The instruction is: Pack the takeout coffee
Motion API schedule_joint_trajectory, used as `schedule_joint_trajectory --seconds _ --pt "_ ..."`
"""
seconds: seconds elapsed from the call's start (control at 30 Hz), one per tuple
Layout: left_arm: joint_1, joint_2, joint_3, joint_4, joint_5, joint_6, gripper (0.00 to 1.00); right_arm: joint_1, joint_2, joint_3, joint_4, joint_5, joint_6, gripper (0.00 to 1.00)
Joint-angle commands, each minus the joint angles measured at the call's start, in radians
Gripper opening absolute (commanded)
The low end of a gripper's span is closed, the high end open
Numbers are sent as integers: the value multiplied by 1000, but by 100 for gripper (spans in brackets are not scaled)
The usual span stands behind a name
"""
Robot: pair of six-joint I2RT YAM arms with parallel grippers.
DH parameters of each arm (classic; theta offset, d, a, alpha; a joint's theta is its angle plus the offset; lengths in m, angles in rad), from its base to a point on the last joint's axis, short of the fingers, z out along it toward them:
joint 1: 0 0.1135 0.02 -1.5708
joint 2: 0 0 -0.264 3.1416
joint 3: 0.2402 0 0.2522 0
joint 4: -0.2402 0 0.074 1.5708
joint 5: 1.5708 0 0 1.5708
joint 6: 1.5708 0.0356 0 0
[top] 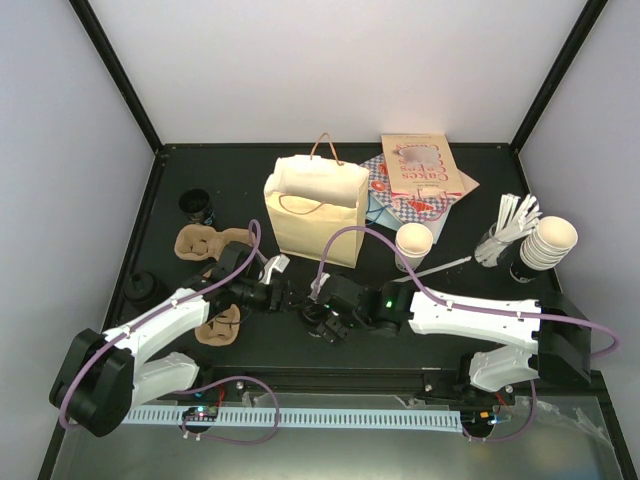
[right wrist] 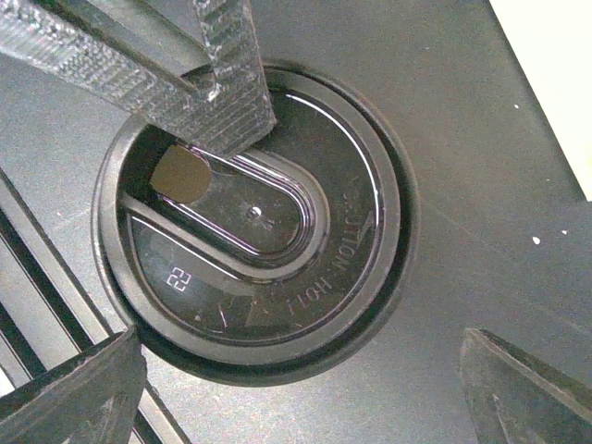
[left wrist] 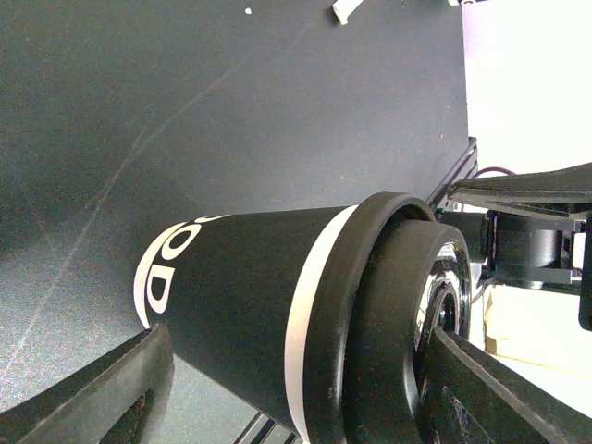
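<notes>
Left jaws look clamped end-to-end on the black paper cup with round black plastic lid (left wrist: 240,305), mid dark bench (left wrist: 231,111). Right jaws apart, facing the lid, not touching. Step: pressing the lid on. Next move needs the right jaws to close briefly at the lid.

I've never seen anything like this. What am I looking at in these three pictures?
These are two robot arms bolted to a table's near edge. The overhead picture shows both, left arm and right arm; the other two pictures come from cameras on their wrists. On the table sit a tan paper bag, cardboard cup carriers and stacked cups. The left arm's fingers bracket a black-lidded coffee cup; whether they grip it, I cannot tell. The right arm's fingers hang open above its lid.
</notes>
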Motion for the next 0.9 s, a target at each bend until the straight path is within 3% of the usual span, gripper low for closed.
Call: schedule_joint_trajectory --seconds 0.0,0.87 --pt "-10 11 21 -56 -53 10 76 -8 -3 39 1 13 -18 94" --pt "-19 29 22 -46 -52 7 76 -20 72 77 3 -15 -49 83"
